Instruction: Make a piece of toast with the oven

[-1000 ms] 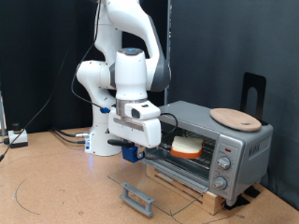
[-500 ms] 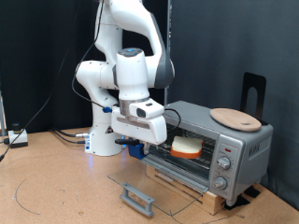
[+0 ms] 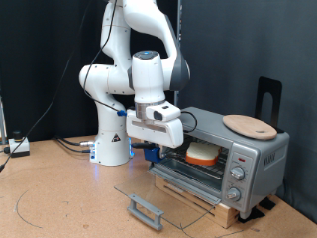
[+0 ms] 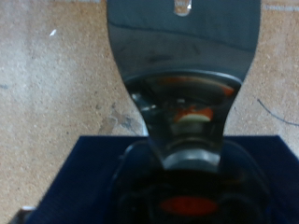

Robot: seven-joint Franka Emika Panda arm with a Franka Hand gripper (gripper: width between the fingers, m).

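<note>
The oven [image 3: 238, 159] stands on a wooden board at the exterior view's right. Its glass door [image 3: 163, 193] is folded down flat, with the handle [image 3: 146, 209] at the front. The piece of toast [image 3: 201, 154] lies inside on the wire rack, pale face with orange-brown crust. My gripper [image 3: 151, 152] hangs at the left end of the oven opening, just left of the toast and above the open door. A tool shows between its fingers. The wrist view is blurred: a dark glossy shape [image 4: 182, 84] over a dark blue part [image 4: 84, 177] and the speckled tabletop [image 4: 47, 84].
A flat round wooden plate [image 3: 249, 125] lies on top of the oven. A black stand [image 3: 268, 99] rises behind it. Two knobs [image 3: 236, 175] sit on the oven's right panel. Cables [image 3: 40, 193] lie on the brown table at the left.
My gripper has moved to the exterior view's right and slightly up, closer to the oven opening and the toast. The toast has shifted slightly right; the door has not moved.
</note>
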